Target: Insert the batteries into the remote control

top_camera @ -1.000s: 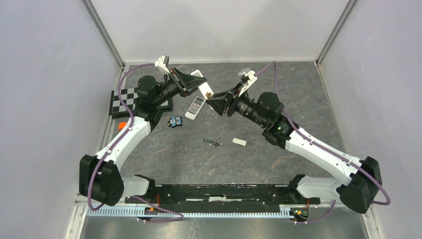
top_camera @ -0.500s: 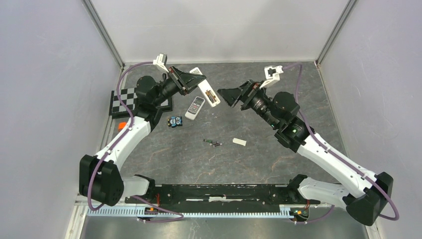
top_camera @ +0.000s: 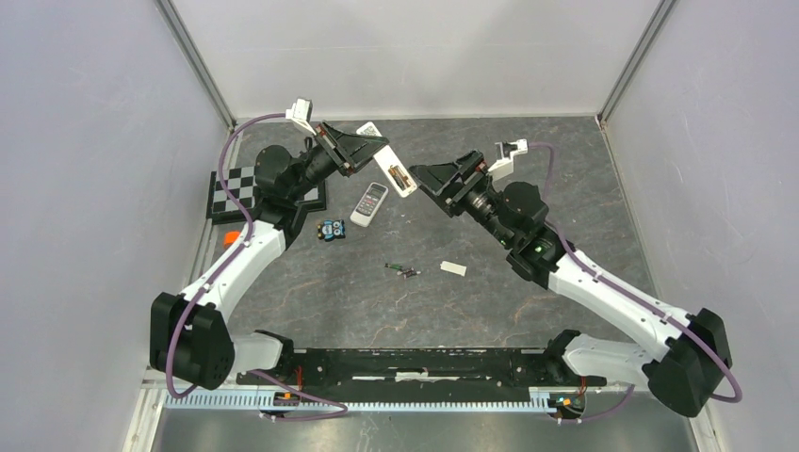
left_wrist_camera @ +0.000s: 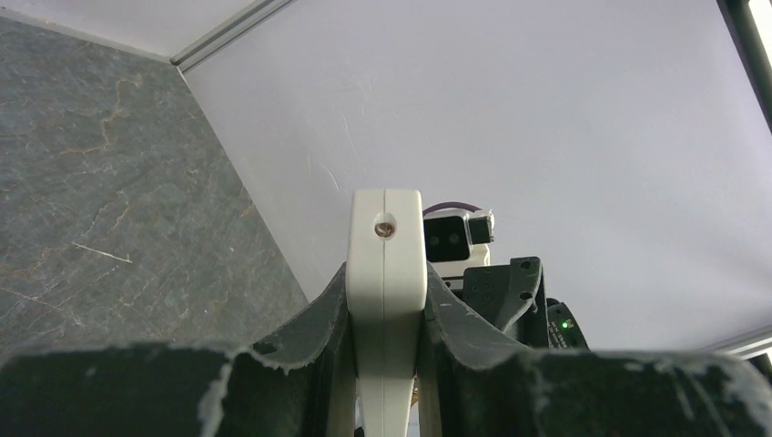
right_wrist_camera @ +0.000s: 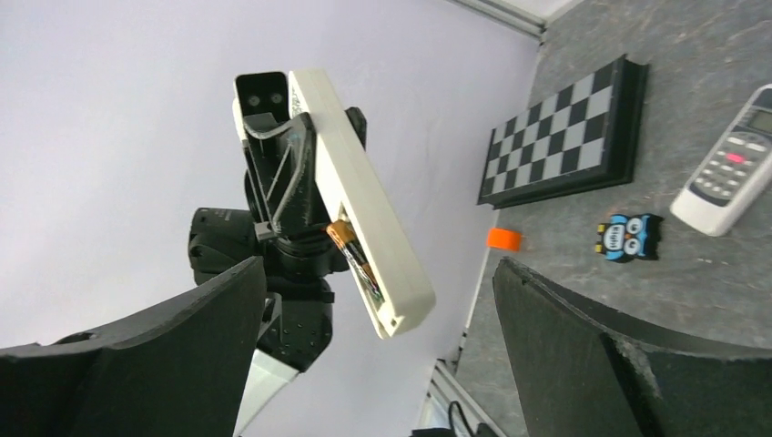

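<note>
My left gripper [top_camera: 375,155] is shut on a white remote control [top_camera: 388,165] and holds it tilted in the air; in the left wrist view the remote [left_wrist_camera: 387,273] sits edge-on between the fingers. Its battery bay is open, with a battery [right_wrist_camera: 350,246] inside. My right gripper [top_camera: 421,176] is open and empty, just right of the remote's lower end and apart from it; in the right wrist view the remote [right_wrist_camera: 360,196] hangs between the spread fingers [right_wrist_camera: 182,346]. Three loose batteries [top_camera: 403,270] lie on the table centre.
A white battery cover [top_camera: 453,269] lies right of the loose batteries. A second grey-white remote [top_camera: 369,203], an owl toy [top_camera: 330,230], a chessboard [top_camera: 236,188] and an orange piece [top_camera: 231,238] lie at the left. Enclosure walls stand close behind.
My right gripper has drawn back from the remote's lower end, swung its wrist round, and now sits open just beside it. My left gripper has lifted the remote slightly.
</note>
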Available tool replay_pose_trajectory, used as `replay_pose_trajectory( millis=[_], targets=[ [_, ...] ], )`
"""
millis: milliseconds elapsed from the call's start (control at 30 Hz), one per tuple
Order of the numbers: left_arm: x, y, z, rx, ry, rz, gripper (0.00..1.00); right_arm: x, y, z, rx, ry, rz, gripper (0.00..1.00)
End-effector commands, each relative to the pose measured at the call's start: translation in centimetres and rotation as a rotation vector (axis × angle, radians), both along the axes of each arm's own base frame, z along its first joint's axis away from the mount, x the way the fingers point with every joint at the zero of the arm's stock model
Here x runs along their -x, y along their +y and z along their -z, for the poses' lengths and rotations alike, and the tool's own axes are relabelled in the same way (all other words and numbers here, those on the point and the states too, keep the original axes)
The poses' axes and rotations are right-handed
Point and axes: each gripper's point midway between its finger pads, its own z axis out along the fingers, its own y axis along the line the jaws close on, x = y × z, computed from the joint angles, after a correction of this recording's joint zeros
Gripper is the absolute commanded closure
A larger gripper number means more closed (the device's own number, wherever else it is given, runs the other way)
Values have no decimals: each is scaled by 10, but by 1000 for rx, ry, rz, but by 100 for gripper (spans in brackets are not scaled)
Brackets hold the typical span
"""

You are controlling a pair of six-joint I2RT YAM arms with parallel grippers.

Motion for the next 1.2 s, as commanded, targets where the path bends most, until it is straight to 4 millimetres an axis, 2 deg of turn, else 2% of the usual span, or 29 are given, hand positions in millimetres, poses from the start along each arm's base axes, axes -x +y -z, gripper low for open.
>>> replay_pose_trajectory(
  millis=[0,100,333,467,633,800,1000,1167],
  targets=[
    [7,3,-24,-2,-113,-17,98,3,21,-35,-126,-48,-96,2],
    [9,4,-26,-19,-123,-27,98,6,34,-37,-115,-76,-127,2],
    [15,7,-22,-46,-128,-38,98,3,37,-53,-195,-145,-125,2],
    [17,7,-19,-52,-131,-35,98,3,46,-49,-208,-126,-162,2],
    [20,6,-19,-54,-150,-22,98,2,51,-52,-218,-130,-180,13],
    [22,7,-20,-63,-183,-25,98,1,55,-56,-227,-143,-190,29],
    [25,6,-20,-72,-200,-20,98,4,67,-52,-243,-112,-255,38],
    [26,8,-17,-76,-199,-25,98,4,69,-47,-240,-95,-266,47]
  ],
)
